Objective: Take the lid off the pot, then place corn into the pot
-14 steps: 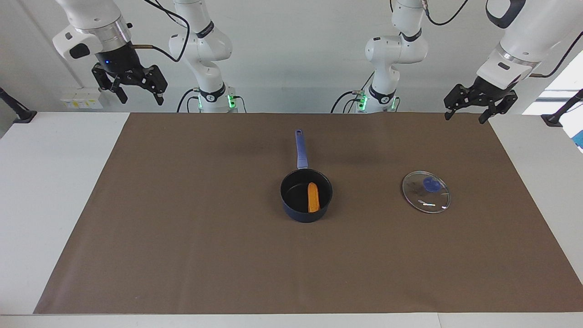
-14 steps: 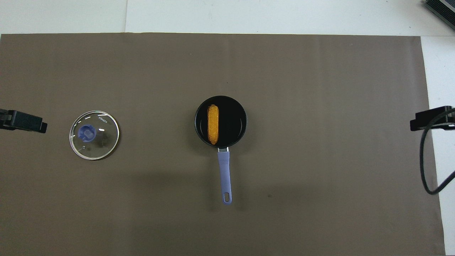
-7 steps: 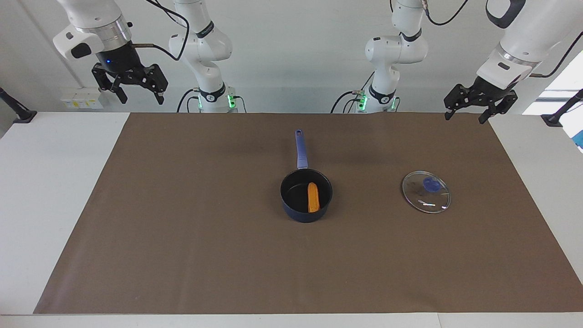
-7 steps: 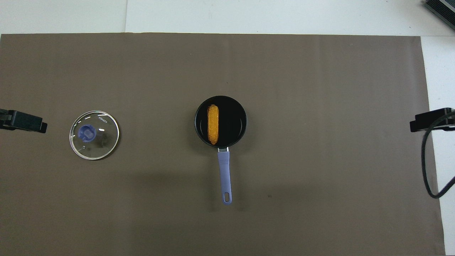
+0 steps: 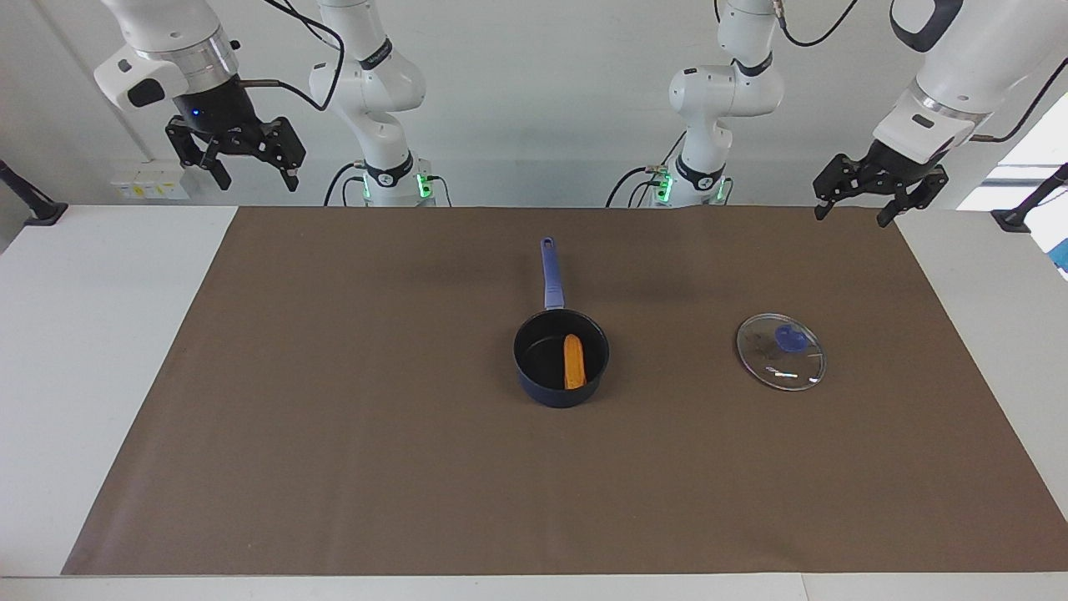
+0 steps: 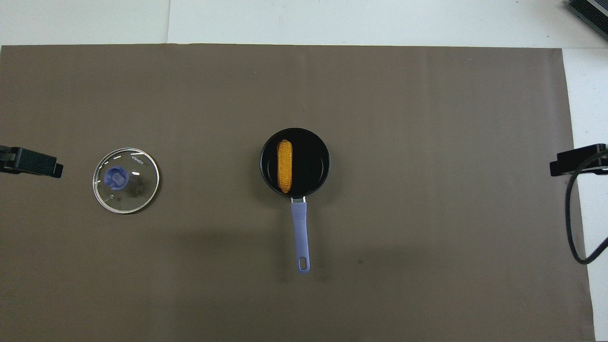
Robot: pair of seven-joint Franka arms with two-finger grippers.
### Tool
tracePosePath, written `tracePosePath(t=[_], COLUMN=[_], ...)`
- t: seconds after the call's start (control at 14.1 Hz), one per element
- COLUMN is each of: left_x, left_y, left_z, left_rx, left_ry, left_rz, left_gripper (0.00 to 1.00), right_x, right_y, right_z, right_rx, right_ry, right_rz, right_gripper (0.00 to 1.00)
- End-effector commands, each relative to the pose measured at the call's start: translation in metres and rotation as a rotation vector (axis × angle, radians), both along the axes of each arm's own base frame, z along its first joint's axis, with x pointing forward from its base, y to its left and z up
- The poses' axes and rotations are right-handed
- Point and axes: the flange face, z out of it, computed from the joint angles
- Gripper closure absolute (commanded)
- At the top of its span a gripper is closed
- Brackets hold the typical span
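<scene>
A: Reviewing risk first. The corn (image 5: 574, 361) is seen lying inside the pot (image 5: 561, 357), along the wall toward the left arm's end of the table. The lid (image 5: 781, 351) is set flat on the brown mat (image 5: 334, 417), knob up, well apart from the pot, toward the left arm's end. Both steps are judged done.

B: Claws?

A: The left gripper (image 5: 859, 210) is held raised over the mat's edge at the left arm's end; its jaws are spread wide and nothing is held. The right gripper (image 5: 254, 175) is raised at the right arm's end of the table, likewise spread wide and empty.

B: What can be expected to go wrong?

A: Little. If either arm is brought back down over the middle, the pot's long handle (image 5: 551, 271), which points toward the robots, could be clipped and the pot turned or tipped, spilling the corn. The lid could be knocked along the mat by a low sweep of the left arm, being the thing closest to it.

B: Differences against the frame 1 second back?

A: Pot, corn and lid are found unmoved. The left gripper is unchanged. The right gripper is all but unmoved; jaw spread is unchanged on both.
</scene>
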Motion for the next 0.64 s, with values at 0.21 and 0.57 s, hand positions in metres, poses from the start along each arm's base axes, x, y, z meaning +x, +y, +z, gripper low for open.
tracePosePath(t=[0.21, 0.57], left_x=[-0.0053, -0.0037], left_y=[0.0028, -0.0013], left_z=[0.0035, 0.0043], left_rx=[-0.012, -0.012], left_ry=[0.003, -0.007], left_rz=[0.000, -0.001], left_gripper=[0.00, 0.00], right_x=[-0.0038, -0.0043], right_y=[-0.0089, -0.0099], right_z=[0.0026, 0.0027], right_rx=[-0.009, -0.011], right_ry=[-0.001, -0.001], right_rz=[-0.020, -0.018], right_gripper=[0.00, 0.00])
